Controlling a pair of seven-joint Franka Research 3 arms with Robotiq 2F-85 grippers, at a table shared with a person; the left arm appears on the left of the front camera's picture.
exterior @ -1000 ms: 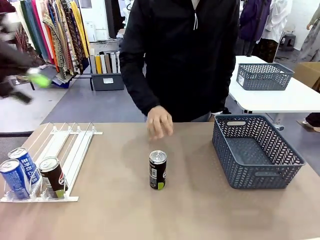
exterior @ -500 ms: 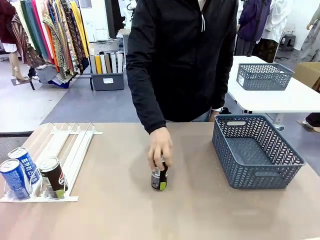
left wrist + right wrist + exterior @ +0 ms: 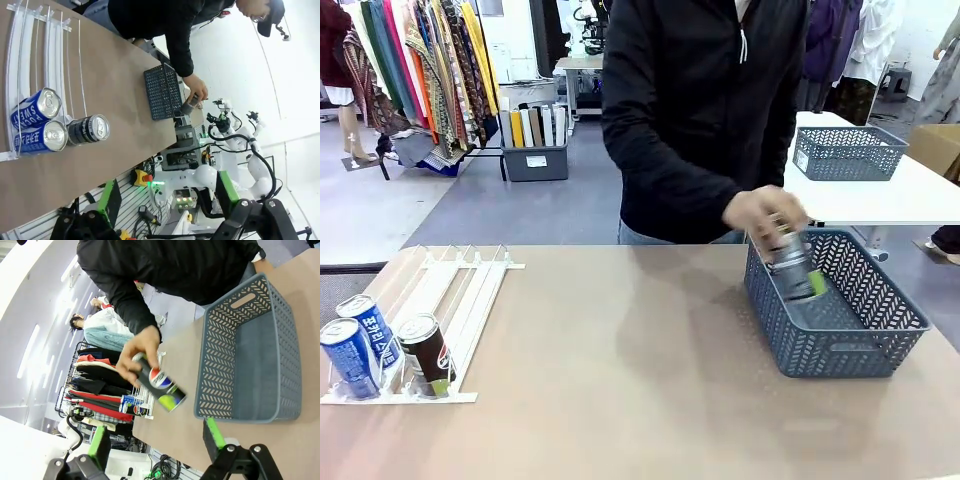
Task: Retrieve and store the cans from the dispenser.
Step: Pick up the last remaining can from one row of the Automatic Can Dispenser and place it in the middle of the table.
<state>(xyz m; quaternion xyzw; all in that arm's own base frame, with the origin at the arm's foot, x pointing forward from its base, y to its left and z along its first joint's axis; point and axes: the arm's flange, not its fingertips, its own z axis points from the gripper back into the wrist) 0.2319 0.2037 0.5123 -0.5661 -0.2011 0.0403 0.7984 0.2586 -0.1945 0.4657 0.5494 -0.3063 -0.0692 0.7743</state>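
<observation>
- Grey-blue lattice basket (image 3: 840, 352) sits just below and beside the person's hand (image 3: 760, 212). That hand is clamped round a dark can (image 3: 798, 268), which is tilted and right at the rim. From the right wrist view I'd say it's not inside the walls yet.
- To do this bit well, I'd bring the can over the rim and low into the basket before letting go, so it doesn't bounce or roll. Parking it by a corner leaves room for the rest.
- The robot's left hand (image 3: 167, 186) has its fingers spread wide with nothing between them. The right hand (image 3: 155, 437) is the same: released and empty, well off from the can.
- Over at the dispenser (image 3: 450, 285), far across the surface from the person's hand, two blue cans (image 3: 350, 357) and one dark one (image 3: 428, 352) wait at the front stops.
</observation>
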